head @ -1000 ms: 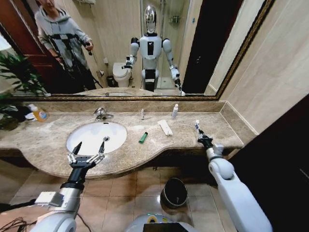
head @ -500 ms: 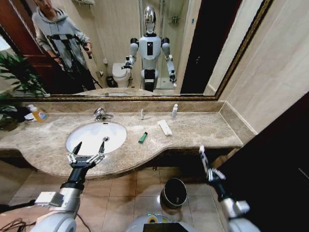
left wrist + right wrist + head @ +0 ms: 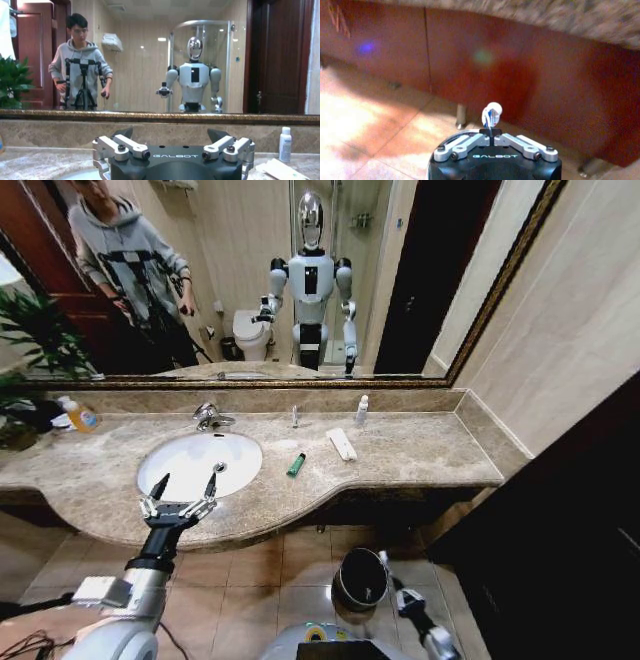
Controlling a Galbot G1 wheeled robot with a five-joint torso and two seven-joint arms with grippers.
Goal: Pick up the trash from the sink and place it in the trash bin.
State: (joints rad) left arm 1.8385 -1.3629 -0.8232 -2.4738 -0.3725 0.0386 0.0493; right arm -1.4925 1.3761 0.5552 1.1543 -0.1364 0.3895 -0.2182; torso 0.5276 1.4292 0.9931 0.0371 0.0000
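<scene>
Right wrist view: right pincer (image 3: 491,137) clenched on small white tube (image 3: 491,114) jutting from its tips.

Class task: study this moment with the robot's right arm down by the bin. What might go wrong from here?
1. The right gripper pinches a small white tube only at one end, so it may slip out.
2. It hangs by the narrow trash bin's rim, not over the opening, so a release could miss.
3. The left gripper hovers open at the sink's front edge.
</scene>
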